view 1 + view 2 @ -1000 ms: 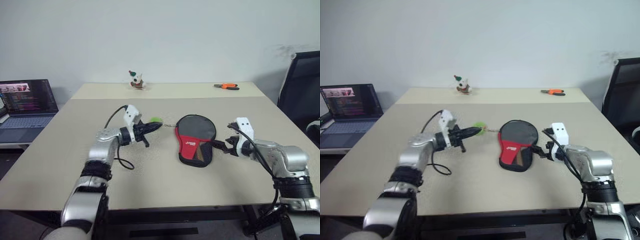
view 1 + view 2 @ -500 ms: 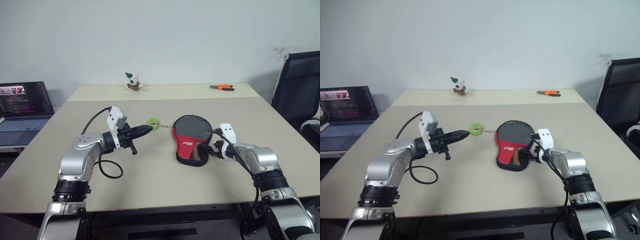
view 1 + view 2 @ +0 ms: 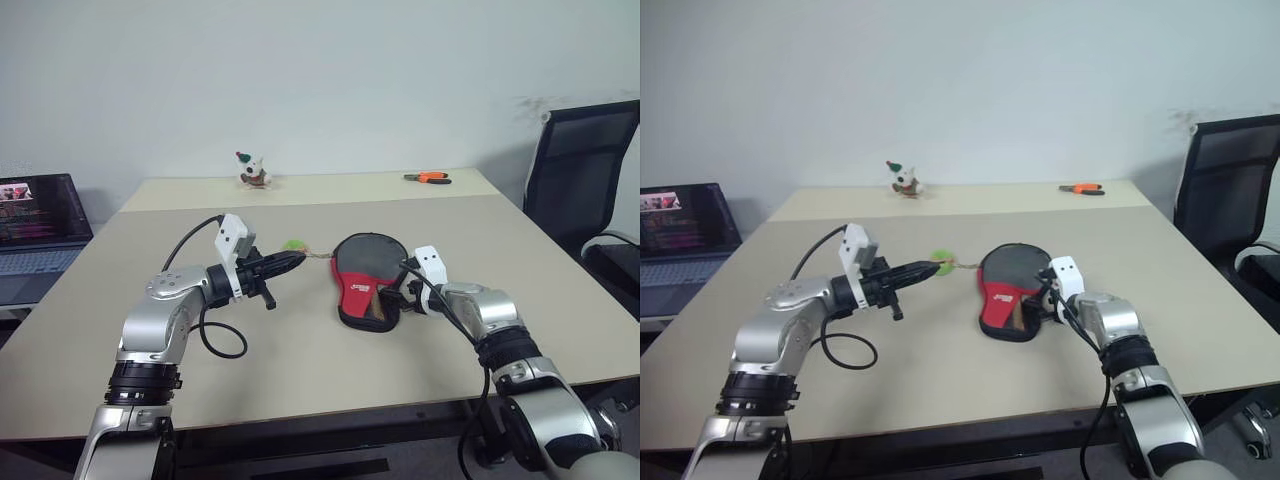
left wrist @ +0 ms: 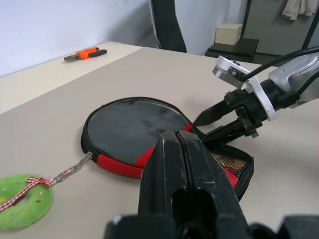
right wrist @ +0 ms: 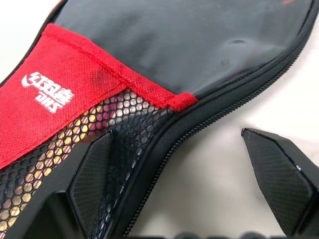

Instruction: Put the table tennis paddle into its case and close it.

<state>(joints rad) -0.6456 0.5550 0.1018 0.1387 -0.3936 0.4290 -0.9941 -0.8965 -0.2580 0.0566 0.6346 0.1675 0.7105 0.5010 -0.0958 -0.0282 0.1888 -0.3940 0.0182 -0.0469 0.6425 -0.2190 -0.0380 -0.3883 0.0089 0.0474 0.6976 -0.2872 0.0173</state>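
Between the two tools, on the beige bench, lies the paddle-shaped case, black over its round part and red with a white logo and a mesh pocket toward its narrow end. The right tool is at the case's narrow end with its two black fingers spread apart; in the right wrist view one finger lies over the mesh pocket and the other stands off the zippered edge above bare bench, so the case edge sits between them. The left tool has its fingers pressed together with nothing between them, and points toward the case's round end. Just past its tip, between it and the case, lies the small green fuzzy charm, joined to the case edge by a metal zipper pull. Whether the table tennis paddle is inside the case cannot be told. Well beyond both tools, near the far edge, stand a small figurine and orange-handled pliers. A laptop sits off to the left tool's outer side, an office chair off to the right tool's outer side.
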